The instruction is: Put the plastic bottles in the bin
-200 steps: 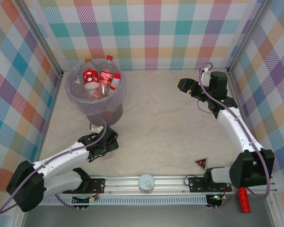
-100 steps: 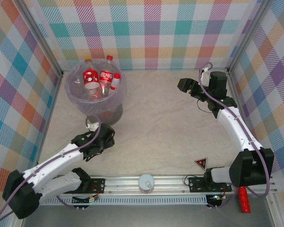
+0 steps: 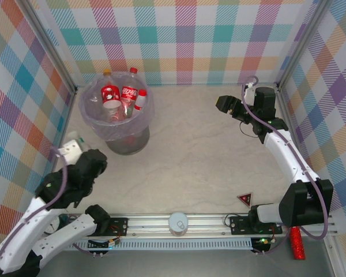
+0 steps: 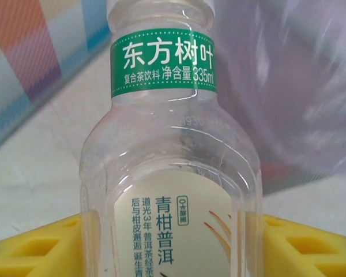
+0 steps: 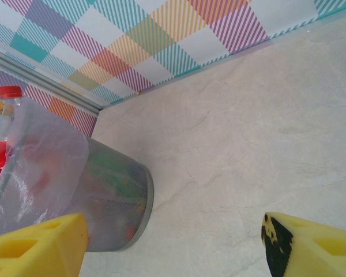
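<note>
**Green-banded bottle pinched beside the bin**

Yellow left fingers (image 4: 34, 249) are half closed on a clear bottle (image 4: 170, 173), one pad on each side of its lower body. The left wrist view reads its green neck band and pale label, with the bin (image 4: 288, 86) a purple blur close behind on the right. From above, the same bottle shows its white cap, green band and part of its clear body at the arm's tip, near the left wall and apart from the bin, where other bottles (image 3: 122, 95) stand in the bag. Right fingers (image 5: 37, 248) are spread wide with nothing between them, over bare bench (image 5: 248, 144). Their camera catches the bin's side wall and a red cap above its rim.
</note>
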You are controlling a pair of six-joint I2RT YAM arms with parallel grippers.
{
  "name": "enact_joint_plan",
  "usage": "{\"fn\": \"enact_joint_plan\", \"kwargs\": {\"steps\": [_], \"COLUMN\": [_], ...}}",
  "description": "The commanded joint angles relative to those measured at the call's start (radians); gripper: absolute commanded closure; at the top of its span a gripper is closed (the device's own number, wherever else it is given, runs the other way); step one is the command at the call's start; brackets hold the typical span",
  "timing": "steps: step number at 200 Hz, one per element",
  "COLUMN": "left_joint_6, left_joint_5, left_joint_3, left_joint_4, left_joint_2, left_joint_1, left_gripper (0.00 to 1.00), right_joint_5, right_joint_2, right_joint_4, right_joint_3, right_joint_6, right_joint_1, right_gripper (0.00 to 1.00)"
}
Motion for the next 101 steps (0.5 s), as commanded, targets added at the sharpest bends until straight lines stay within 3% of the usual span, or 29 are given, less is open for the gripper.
{"fn": "enact_joint_plan", "kwargs": {"steps": [1,47,64,101], "left_joint_6": [0.235,0.671,0.771,0.893], "left_joint_5": [-0.095,0.069,0.115,0.396], "left_joint_3": [0.166,0.537,0.649,0.788], "left_joint_4": [-0.02,0.119,0.138,0.233], "left_joint_2": [0.048,0.366,0.485,0.69], "left_joint_1": [0.002,0.016,0.037,0.168], "left_gripper": [0.36,0.4,0.43,0.46], "right_joint_5": [0.003,-0.008,-0.014,0.011], "right_joint_2": [0.006,-0.003,-0.013,-0.043], "right_joint_4": [0.003,-0.003,-0.03,-0.063], "right_joint_3": [0.014,0.01,0.016,0.013], "right_joint_6": [-0.01,-0.008,-0.019,-0.04], "right_joint_1": [-0.007,-0.008,-0.007,-0.007], "right_gripper": [0.21,0.21,0.21,0.21]}}
